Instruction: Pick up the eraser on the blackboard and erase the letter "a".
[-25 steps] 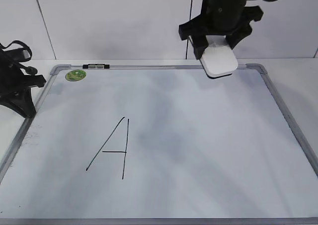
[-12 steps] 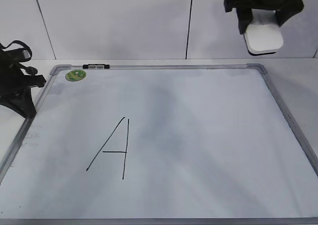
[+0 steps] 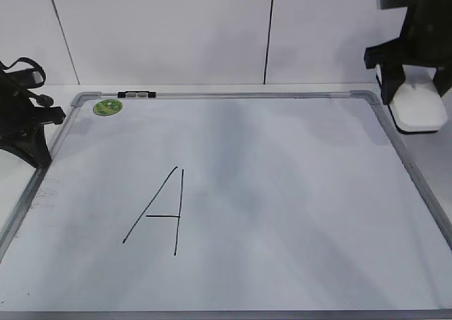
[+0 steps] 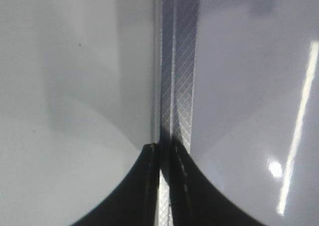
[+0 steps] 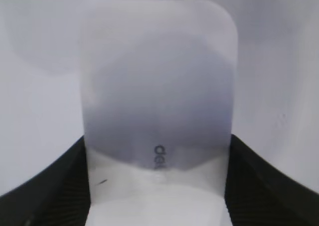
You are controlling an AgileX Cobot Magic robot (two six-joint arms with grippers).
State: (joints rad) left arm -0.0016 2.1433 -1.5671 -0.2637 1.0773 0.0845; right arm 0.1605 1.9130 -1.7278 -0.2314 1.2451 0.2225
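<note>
Right hand (image 3: 417, 97) is clenched on the eraser (image 3: 419, 108), its black fingers pressing both long sides of the white block, which hangs in the air at the far right of the scene, just outside the right rail of the blackboard (image 3: 406, 161) and clear of its surface. From the right wrist the eraser (image 5: 158, 116) fills the middle of the picture, grey lettering near the hand end, with blurred pale bench below it. Left hand (image 4: 164, 151) sits low at the far left corner with its fingers pressed together and nothing between them, straddling the board's frame rail (image 4: 177, 71). On the board only a large capital A (image 3: 161, 210) in black marker is visible, left of centre; no small lowercase letter shows anywhere, so the target cannot be placed from these pictures, and the white field carries faint grey smears. The main risk, as I judge it, is wiping the wrong mark: a sweep back over the board could smudge the big A. Coming down over the raised rail could also knock the eraser askew in the grip, or tilt it so only one edge of the felt touches
</note>
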